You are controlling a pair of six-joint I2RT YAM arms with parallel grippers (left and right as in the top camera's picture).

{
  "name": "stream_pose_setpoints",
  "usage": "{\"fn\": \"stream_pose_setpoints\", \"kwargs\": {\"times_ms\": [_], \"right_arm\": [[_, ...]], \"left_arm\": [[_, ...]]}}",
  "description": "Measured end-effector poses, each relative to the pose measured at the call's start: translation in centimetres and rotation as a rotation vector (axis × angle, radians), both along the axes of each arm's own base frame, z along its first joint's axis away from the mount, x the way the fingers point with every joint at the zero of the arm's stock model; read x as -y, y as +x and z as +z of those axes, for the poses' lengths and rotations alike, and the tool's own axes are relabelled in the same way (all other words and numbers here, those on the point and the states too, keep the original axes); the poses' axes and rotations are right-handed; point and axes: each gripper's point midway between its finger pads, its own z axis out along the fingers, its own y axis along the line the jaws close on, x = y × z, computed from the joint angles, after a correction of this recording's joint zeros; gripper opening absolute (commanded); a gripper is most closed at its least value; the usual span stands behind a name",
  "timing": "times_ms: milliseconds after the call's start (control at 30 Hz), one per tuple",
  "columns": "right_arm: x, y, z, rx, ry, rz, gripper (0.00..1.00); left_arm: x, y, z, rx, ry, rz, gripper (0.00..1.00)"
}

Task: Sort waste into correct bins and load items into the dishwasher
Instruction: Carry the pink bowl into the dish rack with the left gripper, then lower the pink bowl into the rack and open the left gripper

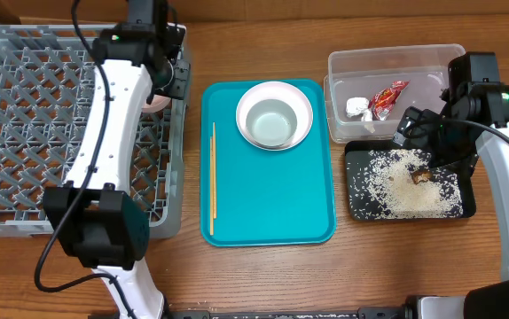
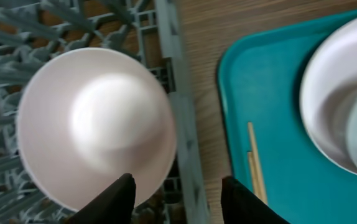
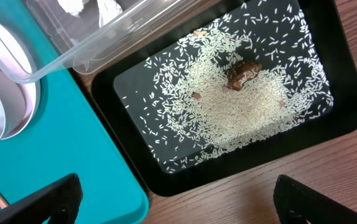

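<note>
A pale pink bowl [image 2: 94,124] lies in the grey dish rack [image 2: 166,74] by its right wall; in the overhead view it [image 1: 157,104] shows under the left arm. My left gripper [image 2: 178,199] is open just above it, one finger over the bowl's rim and the other over the table beside the rack; it also shows overhead [image 1: 161,84]. My right gripper [image 3: 178,205] is wide open and empty above the black tray [image 3: 135,93] of scattered rice with a brown food scrap [image 3: 242,73]; it also shows overhead [image 1: 418,133].
A teal tray [image 1: 272,204] in the middle holds a white bowl [image 1: 274,115] and chopsticks [image 1: 213,177]. A clear plastic bin [image 1: 396,62] at the back right holds a red wrapper [image 1: 387,96] and a white crumpled piece [image 1: 357,107].
</note>
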Motion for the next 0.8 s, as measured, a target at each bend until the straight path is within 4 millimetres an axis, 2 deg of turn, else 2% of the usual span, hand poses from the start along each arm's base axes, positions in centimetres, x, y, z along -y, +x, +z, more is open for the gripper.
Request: {"fn": "stream_pose_setpoints", "kwargs": {"times_ms": [200,400,467,633,800], "right_arm": [[0.0,0.0,0.0,-0.001,0.000,0.000,1.00],[-0.1,0.0,0.0,0.000,0.004,0.000,1.00],[-0.1,0.0,0.0,0.000,0.007,0.001,1.00],[-0.1,0.0,0.0,0.000,0.008,0.002,1.00],[-0.1,0.0,0.0,0.000,0.008,0.003,1.00]], "left_arm": [[-1.3,0.2,-1.4,-0.027,0.073,0.048,0.47],[-1.4,0.4,-4.6,-0.101,0.087,0.055,0.46],[-1.4,0.2,-5.6,-0.131,0.091,0.055,0.41],[-1.4,0.1,-7.2,-0.170,0.091,0.061,0.04],[-1.5,0.0,-7.1,-0.169,0.088,0.077,0.04]]}}
